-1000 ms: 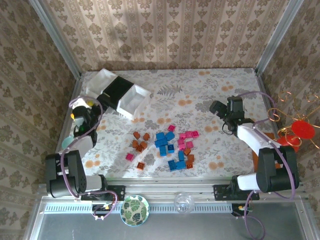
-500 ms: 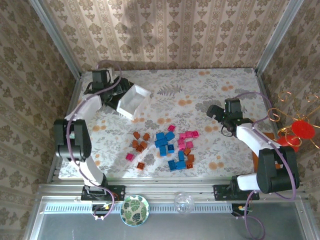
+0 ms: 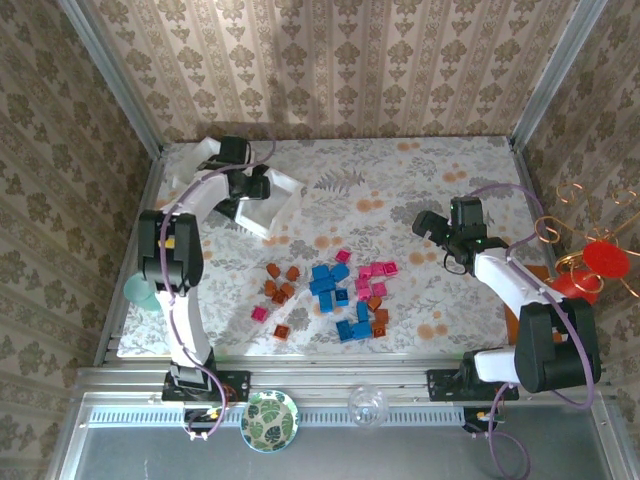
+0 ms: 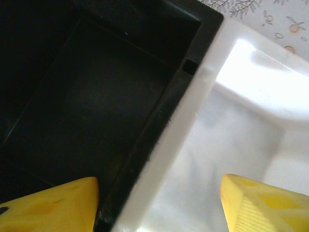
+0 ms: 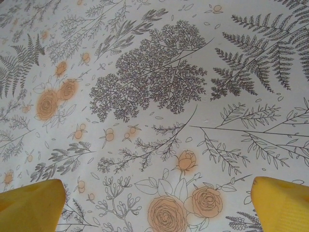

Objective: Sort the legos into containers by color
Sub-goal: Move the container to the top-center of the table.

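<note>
Legos (image 3: pixel 330 295) lie loose at mid-table (image 3: pixel 440 170) on the floral cloth: blue in the centre, orange-brown to the left, pink to the right, a few intermixed. Right gripper (image 5: pixel 157 208) hangs over bare cloth beyond and to the right of the bricks, fingers apart. At the far left stand 3 containers. Left gripper (image 4: pixel 159 212), fingers apart, is well away from the bricks, above the meeting walls of the black tray (image 4: pixel 87 96) and white tray (image 4: pixel 251 125), both showing bare floor. The other white tray (image 3: pixel 197 160) lies farthest left.
</note>
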You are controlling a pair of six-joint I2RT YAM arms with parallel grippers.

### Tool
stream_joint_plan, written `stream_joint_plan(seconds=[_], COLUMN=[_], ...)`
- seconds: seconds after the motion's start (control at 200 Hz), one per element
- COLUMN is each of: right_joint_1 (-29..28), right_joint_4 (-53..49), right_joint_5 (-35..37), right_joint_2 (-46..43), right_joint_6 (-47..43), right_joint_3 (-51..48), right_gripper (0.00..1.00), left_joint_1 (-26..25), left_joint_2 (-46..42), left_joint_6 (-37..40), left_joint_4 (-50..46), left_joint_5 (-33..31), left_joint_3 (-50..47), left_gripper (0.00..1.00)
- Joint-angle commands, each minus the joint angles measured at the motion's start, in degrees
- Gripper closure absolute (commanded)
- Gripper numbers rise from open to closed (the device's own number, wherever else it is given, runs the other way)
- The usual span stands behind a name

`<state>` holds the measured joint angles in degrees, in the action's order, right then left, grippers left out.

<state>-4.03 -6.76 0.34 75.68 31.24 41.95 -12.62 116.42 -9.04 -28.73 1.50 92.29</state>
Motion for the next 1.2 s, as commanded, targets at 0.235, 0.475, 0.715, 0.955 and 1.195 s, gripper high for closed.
stream_joint_plan(seconds=[0.235, 0.475, 0.715, 0.955, 1.195], right_joint_1=[-0.3, -0.4, -7.2, -11.0, -11.7], right_joint_4=[-2.1, -1.8, 1.6, 6.5, 0.8], right_joint_5=[-0.7, -2.2, -3.2, -5.8, -6.1], right_joint_2=[-0.9, 0.2, 3.7, 11.5, 20.2], right_joint_6=[-1.1, 1.6, 7.3, 10.7, 6.8], right_joint_3=[1.7, 1.9, 3.5, 7.9, 16.1], right_gripper=[0.00, 0.00, 0.02, 0.08, 0.25], left_joint_1=[-5.0, -12.5, -21.1, -23.2, -23.6], left_joint_2=[3.9, 3.8, 2.7, -4.6, -23.6], left_joint_6=[-2.9, -11.4, -19.4, -24.3, -18.4], left_joint_4=[-2.3, 1.5, 10.4, 18.1, 19.0], left_joint_5=[5.5, 9.9, 14.4, 16.0, 8.9], left_joint_3=[1.7, 0.2, -2.3, -7.7, -17.9], left_gripper=[0.52, 0.57, 0.52, 0.44, 0.30])
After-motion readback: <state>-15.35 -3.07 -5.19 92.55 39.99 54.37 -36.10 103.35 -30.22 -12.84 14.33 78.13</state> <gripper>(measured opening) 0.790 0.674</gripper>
